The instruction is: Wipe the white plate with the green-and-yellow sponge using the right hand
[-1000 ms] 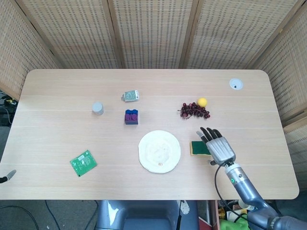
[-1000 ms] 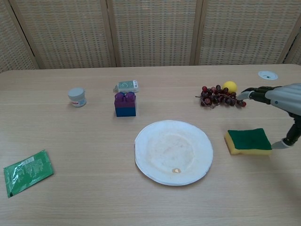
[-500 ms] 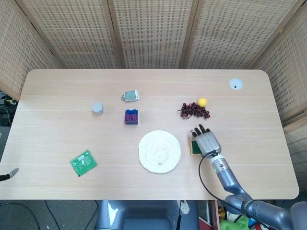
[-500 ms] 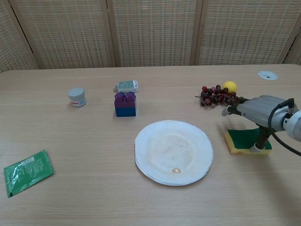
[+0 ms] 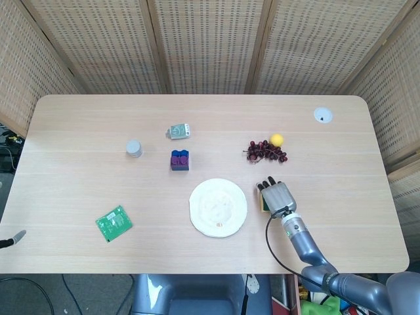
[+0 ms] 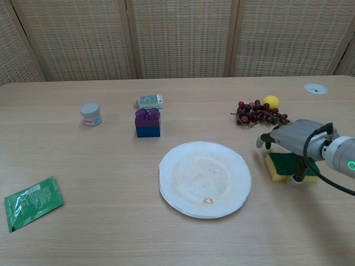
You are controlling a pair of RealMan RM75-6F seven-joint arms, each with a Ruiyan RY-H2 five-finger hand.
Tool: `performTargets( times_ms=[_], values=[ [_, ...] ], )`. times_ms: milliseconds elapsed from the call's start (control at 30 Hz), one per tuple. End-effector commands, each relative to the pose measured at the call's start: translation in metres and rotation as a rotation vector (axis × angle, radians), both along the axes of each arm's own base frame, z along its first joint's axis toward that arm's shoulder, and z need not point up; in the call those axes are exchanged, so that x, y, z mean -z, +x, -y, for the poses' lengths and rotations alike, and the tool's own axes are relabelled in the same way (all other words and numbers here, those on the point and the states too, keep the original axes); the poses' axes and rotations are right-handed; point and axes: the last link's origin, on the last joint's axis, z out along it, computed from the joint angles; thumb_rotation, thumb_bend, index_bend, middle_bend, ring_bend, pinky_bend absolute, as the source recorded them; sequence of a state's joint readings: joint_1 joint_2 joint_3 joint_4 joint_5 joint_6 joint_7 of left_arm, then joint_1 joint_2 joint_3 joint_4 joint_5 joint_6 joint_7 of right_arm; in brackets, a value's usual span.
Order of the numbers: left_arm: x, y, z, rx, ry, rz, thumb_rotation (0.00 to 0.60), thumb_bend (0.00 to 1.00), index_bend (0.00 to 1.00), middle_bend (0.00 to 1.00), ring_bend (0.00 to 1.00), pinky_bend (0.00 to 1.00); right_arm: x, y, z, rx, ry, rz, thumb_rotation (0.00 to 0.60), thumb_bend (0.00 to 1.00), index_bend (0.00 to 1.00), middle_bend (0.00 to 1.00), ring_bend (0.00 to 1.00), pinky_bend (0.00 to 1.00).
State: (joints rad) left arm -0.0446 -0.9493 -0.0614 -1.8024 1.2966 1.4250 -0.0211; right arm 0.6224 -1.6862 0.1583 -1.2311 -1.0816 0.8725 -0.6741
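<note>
The white plate point(image 5: 218, 207) point(image 6: 204, 177) lies at the table's front middle, with a small orange crumb point(image 6: 208, 201) near its front rim. Just right of it sits the green-and-yellow sponge point(image 6: 283, 166), mostly hidden in the head view, where only a sliver point(image 5: 261, 199) shows. My right hand point(image 5: 277, 195) point(image 6: 291, 136) is spread over the sponge, palm down, fingers reaching past its left end toward the plate. Its thumb comes down at the sponge's front edge. I cannot see a closed grip. Only a small grey tip of my left hand point(image 5: 9, 239) shows at the left edge.
Dark grapes point(image 5: 266, 151) point(image 6: 258, 113) and a yellow ball point(image 5: 277, 139) point(image 6: 271, 102) lie just behind the sponge. A blue-purple block point(image 6: 147, 123), a small box point(image 6: 148, 101) and a little jar point(image 6: 90, 114) stand behind the plate to the left. A green packet point(image 6: 32, 202) lies front left.
My right hand has moved left, from beside the sponge's right end to directly over it, and now covers most of it. The sponge and plate have not moved.
</note>
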Motion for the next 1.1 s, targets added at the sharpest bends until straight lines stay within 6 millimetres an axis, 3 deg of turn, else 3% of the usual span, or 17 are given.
performTargets(
  times_ms=[33,200,467,533,800,1100],
  values=[
    [0.001,0.000,0.000,0.001,-0.004,0.000,0.600,0.00,0.00,0.00,0.00,0.00,0.002,0.001,0.000,-0.006,-0.003,-0.005,0.600,0.17,0.29,0.34,0.22,0.58],
    [0.002,0.002,0.000,0.016,-0.022,0.029,0.600,0.00,0.00,0.00,0.00,0.00,0.004,0.001,0.001,-0.026,-0.019,-0.005,0.600,0.29,0.40,0.43,0.30,0.62],
    [0.001,0.001,0.001,0.018,-0.026,0.035,0.600,0.00,0.00,0.00,0.00,0.00,-0.014,0.010,-0.004,-0.077,-0.048,0.066,0.600,0.32,0.42,0.46,0.32,0.62],
    [0.002,0.002,0.001,0.019,-0.031,0.037,0.600,0.00,0.00,0.00,0.00,0.00,-0.025,0.024,-0.011,-0.107,-0.041,0.148,0.600,0.32,0.42,0.46,0.33,0.62],
    [0.002,0.002,0.001,0.019,-0.036,0.041,0.600,0.00,0.00,0.00,0.00,0.00,-0.048,0.057,-0.037,-0.191,0.149,0.388,0.600,0.32,0.42,0.47,0.33,0.62],
    [0.003,0.002,0.000,0.018,-0.046,0.042,0.600,0.00,0.00,0.00,0.00,0.00,-0.041,0.078,-0.048,-0.264,0.345,0.510,0.600,0.33,0.42,0.47,0.33,0.62]
  ],
)
